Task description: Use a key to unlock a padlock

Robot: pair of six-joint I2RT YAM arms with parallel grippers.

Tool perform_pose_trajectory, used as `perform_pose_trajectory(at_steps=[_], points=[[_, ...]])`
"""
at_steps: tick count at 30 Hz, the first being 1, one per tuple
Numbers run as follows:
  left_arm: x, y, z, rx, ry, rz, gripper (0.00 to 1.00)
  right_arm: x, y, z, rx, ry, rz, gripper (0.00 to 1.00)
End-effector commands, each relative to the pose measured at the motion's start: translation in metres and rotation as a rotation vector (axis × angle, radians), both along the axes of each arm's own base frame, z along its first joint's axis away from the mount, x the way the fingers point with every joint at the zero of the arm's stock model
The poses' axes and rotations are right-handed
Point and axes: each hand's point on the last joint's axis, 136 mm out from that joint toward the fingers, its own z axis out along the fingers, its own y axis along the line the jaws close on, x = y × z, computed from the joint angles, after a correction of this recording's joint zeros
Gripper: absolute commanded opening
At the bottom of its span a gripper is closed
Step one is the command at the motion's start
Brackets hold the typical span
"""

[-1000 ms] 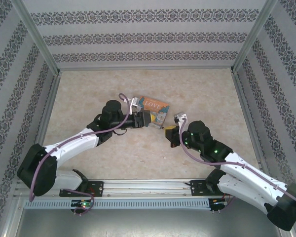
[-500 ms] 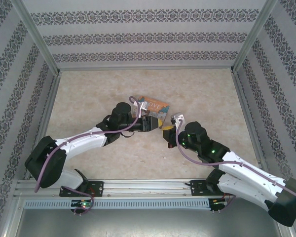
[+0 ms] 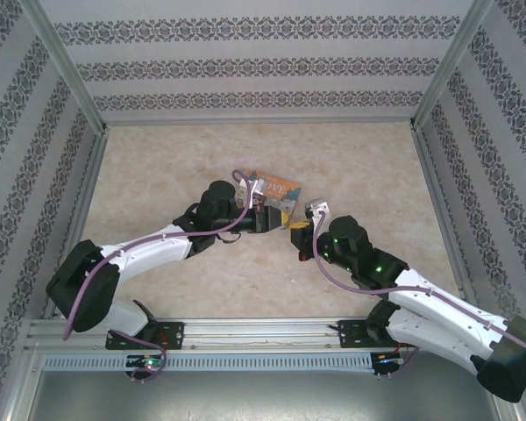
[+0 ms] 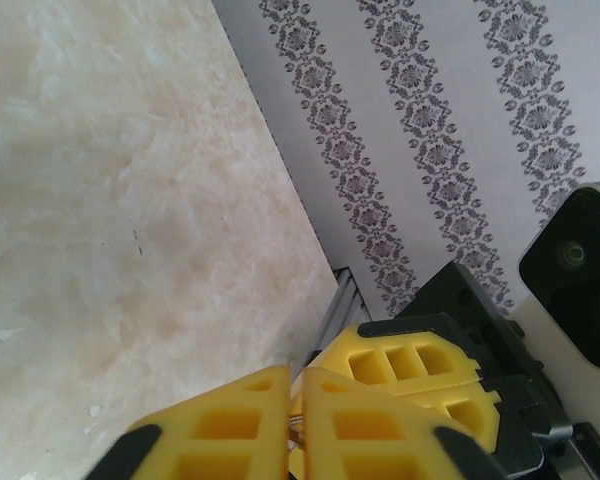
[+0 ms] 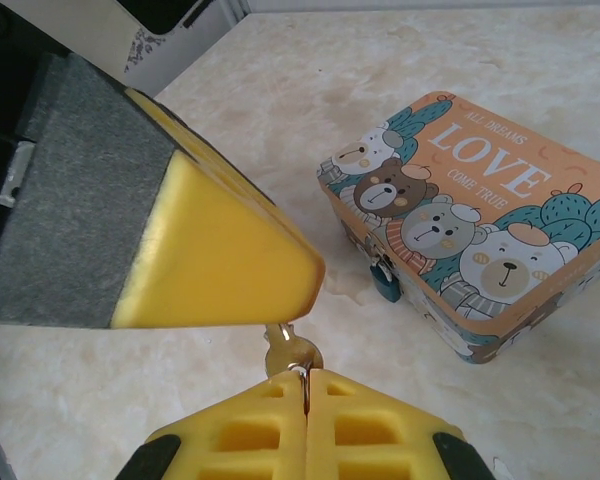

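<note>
As right gripper (image 5: 305, 378) pinches key (image 5: 286, 350), arms bent

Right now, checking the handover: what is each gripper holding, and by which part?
Only the right gripper pinches the key, at one end; the left gripper is still closing on the other. Which end is the bow cannot be told.

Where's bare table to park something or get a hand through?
Free: far table between box and back wall; strips between left arm and left wall, and between right arm and right wall; near patch between the arms. Crowded: centre, where left gripper and right gripper meet beside the box, with key and padlock.
</note>
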Motion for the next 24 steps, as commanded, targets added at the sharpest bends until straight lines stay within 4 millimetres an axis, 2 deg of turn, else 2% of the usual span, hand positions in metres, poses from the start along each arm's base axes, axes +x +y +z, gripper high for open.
perform_pose_trajectory(at_steps=[1, 3, 7, 13, 19, 24], points=[[-0.002, -0.005, 0.017, -0.02, -0.058, -0.013, 0.04, 0.003, 0.002, 0.016, 0.034, -0.039, -0.013, 0.0], [-0.002, -0.003, 0.02, -0.012, -0.074, -0.006, 0.0, 0.001, 0.001, 0.016, 0.046, -0.037, -0.013, 0.01], [-0.005, 0.004, 0.026, 0.02, -0.118, 0.001, 0.0, -0.006, -0.004, 0.022, 0.114, -0.028, 0.006, 0.17], [-0.013, 0.015, 0.04, 0.064, -0.2, -0.014, 0.0, -0.014, -0.013, 0.043, 0.351, 0.033, 0.074, 0.32], [-0.022, 0.019, 0.056, 0.065, -0.265, -0.05, 0.0, -0.026, -0.005, 0.064, 0.506, 0.075, 0.2, 0.41], [-0.025, 0.019, 0.064, 0.047, -0.288, -0.06, 0.0, -0.028, 0.005, 0.072, 0.549, 0.099, 0.264, 0.43]])
